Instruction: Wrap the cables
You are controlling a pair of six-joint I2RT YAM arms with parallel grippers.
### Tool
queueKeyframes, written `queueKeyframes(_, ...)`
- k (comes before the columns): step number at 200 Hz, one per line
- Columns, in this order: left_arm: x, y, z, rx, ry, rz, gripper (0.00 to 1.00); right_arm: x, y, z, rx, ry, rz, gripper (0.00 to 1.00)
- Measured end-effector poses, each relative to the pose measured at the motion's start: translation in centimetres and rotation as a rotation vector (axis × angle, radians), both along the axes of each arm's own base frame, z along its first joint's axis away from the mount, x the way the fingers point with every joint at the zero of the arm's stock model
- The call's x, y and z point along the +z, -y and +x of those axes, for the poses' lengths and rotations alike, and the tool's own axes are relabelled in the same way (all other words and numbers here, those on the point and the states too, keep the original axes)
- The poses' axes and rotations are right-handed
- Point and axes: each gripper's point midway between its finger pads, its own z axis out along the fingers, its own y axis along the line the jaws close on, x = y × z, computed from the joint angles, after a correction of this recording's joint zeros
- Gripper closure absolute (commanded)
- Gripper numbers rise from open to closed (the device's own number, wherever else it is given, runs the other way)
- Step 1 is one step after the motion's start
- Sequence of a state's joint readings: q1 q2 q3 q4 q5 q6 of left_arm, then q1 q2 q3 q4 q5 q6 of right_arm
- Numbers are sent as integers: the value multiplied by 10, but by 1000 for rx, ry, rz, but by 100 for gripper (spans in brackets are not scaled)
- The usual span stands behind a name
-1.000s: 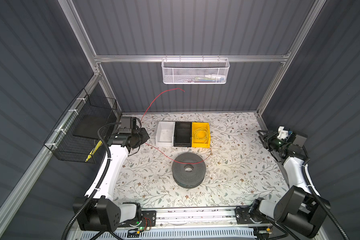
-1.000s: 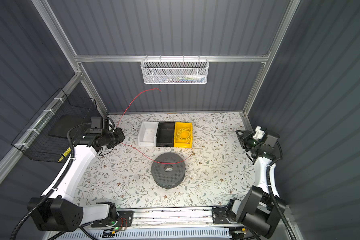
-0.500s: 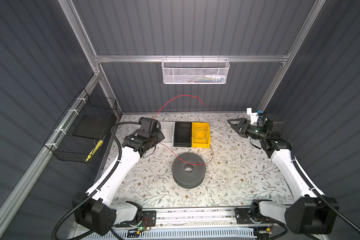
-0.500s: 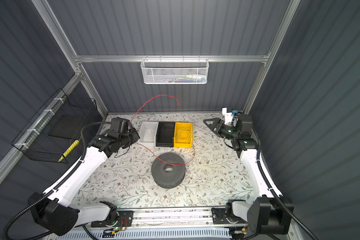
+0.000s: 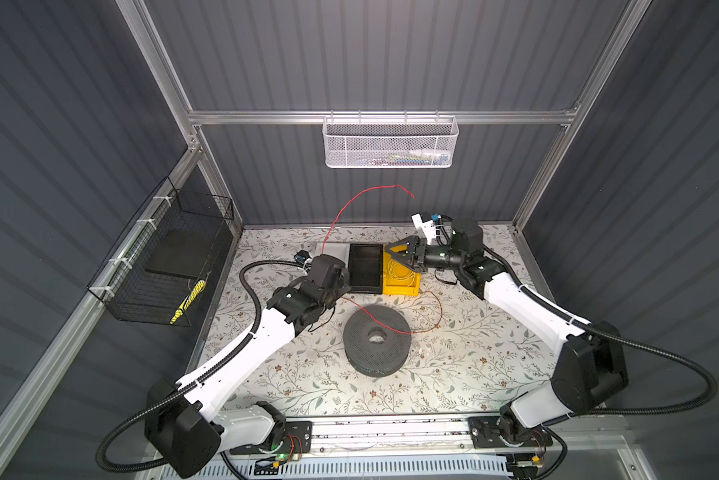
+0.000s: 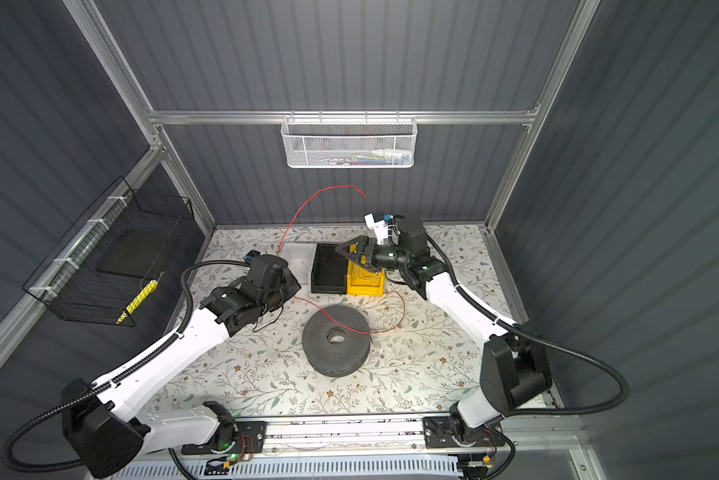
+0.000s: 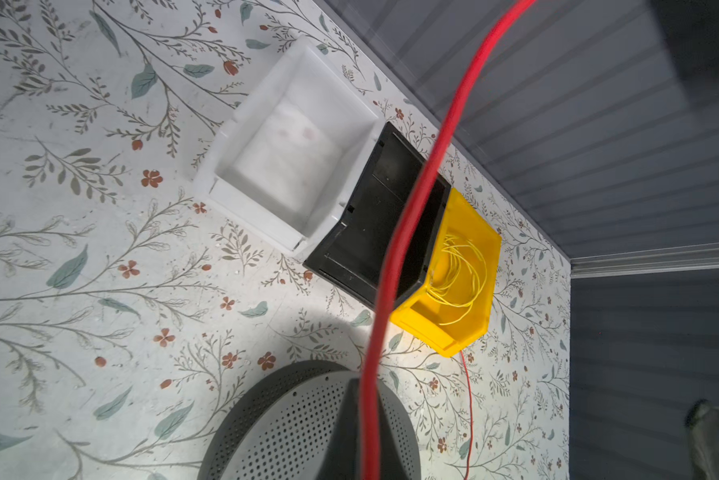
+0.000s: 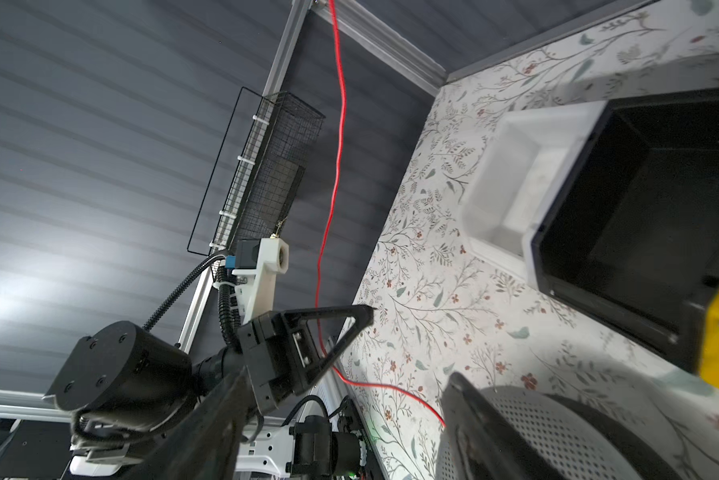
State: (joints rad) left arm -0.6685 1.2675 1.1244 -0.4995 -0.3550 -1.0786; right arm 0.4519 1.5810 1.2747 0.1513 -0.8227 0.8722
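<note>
- over the yellow bin, my right tool hangs spread and empty; my left tool is clenched on the red cable, whose slack crosses the spool.
- risk: that springy free end may whip away as i reach.
- count: two cables, red plus a coiled yellow cable; three bins; one spool.

White bin — half hidden (left arm).
</note>
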Motion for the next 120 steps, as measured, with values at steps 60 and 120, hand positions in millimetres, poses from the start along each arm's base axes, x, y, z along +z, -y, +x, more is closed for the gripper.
queueKeyframes(60,-6,24,-9,-43,7,-30,100,8,-61,46,81,34,32,24)
queueKeyframes(120,-16,41,-18,-89,2,-54,100,-29,-113,48,158,-36,-1,37)
